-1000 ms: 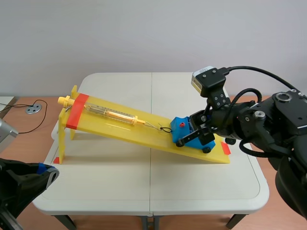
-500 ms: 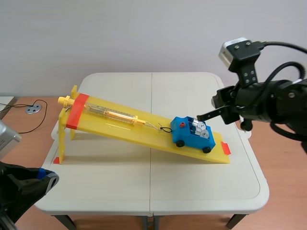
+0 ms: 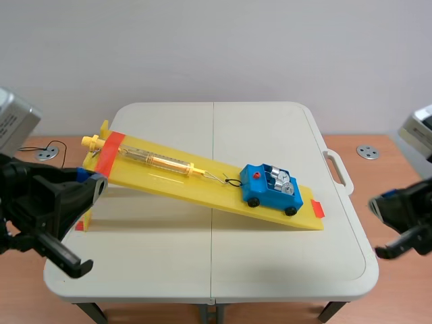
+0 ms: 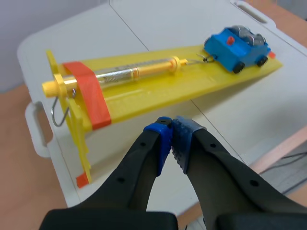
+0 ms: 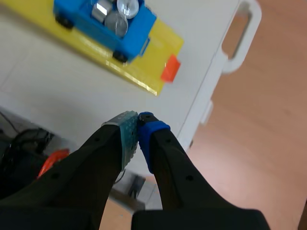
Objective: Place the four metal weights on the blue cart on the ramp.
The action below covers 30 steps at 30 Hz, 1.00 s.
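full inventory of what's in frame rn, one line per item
ramp: 1, yellow, on the table, high end on the left arm's side
spring scale: 1, clear and yellow, lying on the ramp
band: 1, orange-red, across the ramp's high end
cart: 1, blue, near the ramp's low end
metal weights: count unclear, silver, in the cart
table: 1, white
left gripper: black, shut, empty
right gripper: black, shut, empty

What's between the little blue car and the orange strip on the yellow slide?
A clear spring scale with yellow ends lies along the ramp between them, a thin wire hook joining it to the blue cart. The scene view shows it.
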### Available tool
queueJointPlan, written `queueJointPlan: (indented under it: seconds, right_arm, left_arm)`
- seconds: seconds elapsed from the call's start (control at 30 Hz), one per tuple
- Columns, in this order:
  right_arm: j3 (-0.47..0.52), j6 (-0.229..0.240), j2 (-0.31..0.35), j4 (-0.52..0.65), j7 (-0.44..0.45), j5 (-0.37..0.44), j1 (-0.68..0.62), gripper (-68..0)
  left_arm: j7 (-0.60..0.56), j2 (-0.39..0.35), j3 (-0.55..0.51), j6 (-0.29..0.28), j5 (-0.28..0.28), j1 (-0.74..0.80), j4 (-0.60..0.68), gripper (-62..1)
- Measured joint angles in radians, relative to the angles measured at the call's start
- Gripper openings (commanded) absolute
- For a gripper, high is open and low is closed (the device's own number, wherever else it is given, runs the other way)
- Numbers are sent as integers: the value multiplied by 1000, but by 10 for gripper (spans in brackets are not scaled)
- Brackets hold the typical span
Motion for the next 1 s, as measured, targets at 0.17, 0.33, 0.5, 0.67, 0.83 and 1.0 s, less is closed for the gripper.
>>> queueJointPlan:
  seconds: [0.17, 0.33, 0.5, 0.67, 0.83, 1.0]
  right_arm:
    - [110, 65, 0, 37, 0, 26, -164, -669]
    - [179, 122, 0, 47, 0, 35, -297, -669]
    - [208, 166, -1, 47, 0, 35, -413, -669]
    - [210, 185, -1, 47, 0, 35, -491, -669]
    - [209, 185, 0, 47, 1, 35, -500, -669]
    - [209, 185, 0, 47, 1, 35, -500, -669]
  left_arm:
    - [0, 35, 66, 0, 79, -78, 0, -580]
    - [-9, 72, 166, 4, 188, -176, -52, -580]
    - [-9, 116, 237, 27, 274, -292, -206, -580]
    - [-9, 143, 276, 67, 338, -390, -351, -580]
    - [-9, 148, 277, 124, 362, -449, -431, -580]
    - [-9, 148, 277, 162, 367, -460, -445, -580]
